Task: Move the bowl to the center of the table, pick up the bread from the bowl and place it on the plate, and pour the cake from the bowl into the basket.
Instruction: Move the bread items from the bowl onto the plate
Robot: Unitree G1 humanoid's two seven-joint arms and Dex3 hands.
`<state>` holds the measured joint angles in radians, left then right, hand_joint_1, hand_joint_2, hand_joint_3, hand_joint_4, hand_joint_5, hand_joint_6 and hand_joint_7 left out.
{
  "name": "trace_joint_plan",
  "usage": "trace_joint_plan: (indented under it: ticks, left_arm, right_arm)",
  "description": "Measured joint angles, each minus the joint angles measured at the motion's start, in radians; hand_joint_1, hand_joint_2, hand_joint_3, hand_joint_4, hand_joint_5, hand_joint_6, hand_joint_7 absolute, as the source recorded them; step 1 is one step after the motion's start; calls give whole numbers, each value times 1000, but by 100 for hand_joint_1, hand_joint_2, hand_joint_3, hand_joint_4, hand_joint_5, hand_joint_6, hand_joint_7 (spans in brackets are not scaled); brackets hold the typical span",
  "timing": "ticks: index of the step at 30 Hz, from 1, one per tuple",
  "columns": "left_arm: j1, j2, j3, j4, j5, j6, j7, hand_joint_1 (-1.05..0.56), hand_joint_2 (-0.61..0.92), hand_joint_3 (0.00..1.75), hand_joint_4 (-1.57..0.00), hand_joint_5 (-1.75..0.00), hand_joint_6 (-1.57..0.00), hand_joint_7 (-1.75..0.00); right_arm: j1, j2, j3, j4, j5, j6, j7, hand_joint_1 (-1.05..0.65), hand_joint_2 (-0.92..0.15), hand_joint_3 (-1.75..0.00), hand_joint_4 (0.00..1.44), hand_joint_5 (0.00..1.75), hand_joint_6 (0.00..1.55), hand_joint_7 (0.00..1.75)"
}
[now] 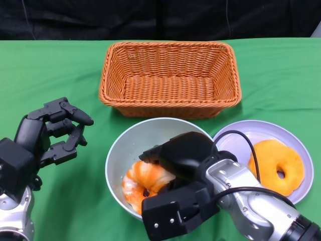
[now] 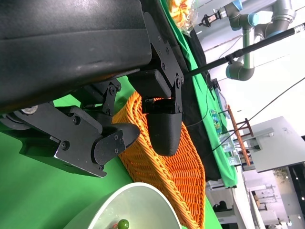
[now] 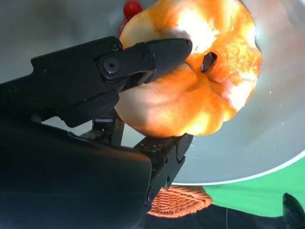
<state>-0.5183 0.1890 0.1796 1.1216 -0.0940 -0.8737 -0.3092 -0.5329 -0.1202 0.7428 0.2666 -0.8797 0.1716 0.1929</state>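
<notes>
Right hand (image 1: 173,188) inside pale round bowl (image 1: 123,150), fingers (image 3: 157,52) open around glazed orange bread (image 3: 200,71). We see white plate (image 1: 296,138) just right of bowl, nearer this arm, already holding yellow ring pastry (image 1: 277,165). Left hand (image 1: 47,135) nearly closed, empty, well left.

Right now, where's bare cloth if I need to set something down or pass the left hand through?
Bare green cloth lies between the left hand and the bowl, and left of the basket. The basket's inside is empty too. It is crowded on the right: bowl, plate holding a ring-shaped bread, and the right hand open around the pastry.
</notes>
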Motion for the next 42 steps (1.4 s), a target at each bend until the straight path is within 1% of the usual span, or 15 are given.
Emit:
trace_joint_plan:
  ticks: [1, 6, 10, 15, 16, 18, 19, 20, 22, 25, 30, 33, 37, 39, 42]
  left_arm:
    - [0, 0, 0, 0, 0, 0, 0, 3, 69, 92, -76, -155, -80, -118]
    - [0, 0, 0, 0, 0, -2, 0, 2, 68, 92, -75, -156, -80, -118]
    - [0, 0, 0, 0, 0, -2, 0, 4, 68, 93, -76, -157, -80, -119]
    - [0, 0, -1, 0, 1, -3, 0, 4, 68, 93, -75, -158, -80, -119]
    - [0, 0, -2, 0, 1, -3, 0, 3, 69, 93, -75, -158, -80, -119]
    - [0, -1, -2, 0, 1, -4, 0, 2, 69, 92, -75, -158, -80, -120]
    - [0, -1, -2, 0, 1, -4, 0, 3, 69, 92, -75, -158, -79, -120]
    - [0, -1, -2, 0, 1, -4, 0, 3, 69, 92, -75, -158, -79, -120]
    - [0, -1, -2, 0, 1, -4, 0, 3, 69, 92, -75, -158, -79, -119]
    - [0, -2, -2, 0, 2, -5, 1, 3, 69, 92, -76, -157, -80, -119]
    - [0, -2, -3, 0, 3, -5, 1, 3, 69, 92, -76, -158, -80, -119]
    - [0, -2, -4, 0, 5, -5, 1, 3, 69, 92, -76, -157, -80, -118]
    - [0, -2, -4, 0, 8, -6, 1, 3, 69, 91, -76, -157, -80, -118]
    - [0, -2, -5, 0, 9, -7, 1, 3, 69, 91, -76, -157, -80, -118]
    - [0, -2, -5, 0, 9, -8, 1, 2, 69, 91, -76, -158, -81, -118]
  right_arm:
    - [3, 1, -7, 0, 7, -2, -4, -31, -92, -3, 61, 131, 83, 3]
    - [9, 2, -31, -12, 12, 9, 6, -35, -92, -5, 60, 110, 81, 1]
    - [9, 3, -40, -25, 12, 27, 25, -34, -92, -5, 60, 104, 82, 1]
    - [18, 2, -76, -27, 43, 17, 19, -32, -92, -3, 60, 103, 84, 1]
    - [19, 3, -83, -23, 58, 4, 14, -31, -92, -3, 63, 119, 94, 6]
    - [26, 2, -123, -16, 110, -27, 6, -30, -92, -3, 61, 134, 102, 11]
    - [29, 3, -147, -15, 137, -33, 5, -29, -92, -2, 60, 145, 99, 32]
    - [31, 3, -168, -15, 162, -35, 5, -29, -92, -2, 59, 151, 83, 68]
    - [31, 4, -200, -15, 205, -37, 7, -28, -92, -3, 59, 157, 64, 110]
    - [33, 4, -234, -15, 262, -43, 19, -28, -92, -4, 60, 165, 57, 127]
    - [36, 10, -276, -20, 338, -51, 33, -31, -92, -6, 61, 169, 57, 134]
    - [37, 18, -302, -25, 381, -51, 40, -33, -92, -7, 59, 164, 57, 137]
    - [41, 19, -333, -61, 430, -51, 50, -36, -92, -8, 63, 143, 69, 99]
    - [45, 19, -350, -77, 454, -51, 55, -38, -92, -7, 64, 143, 71, 99]
    - [52, 18, -375, -98, 492, -51, 62, -40, -92, -8, 62, 149, 68, 108]
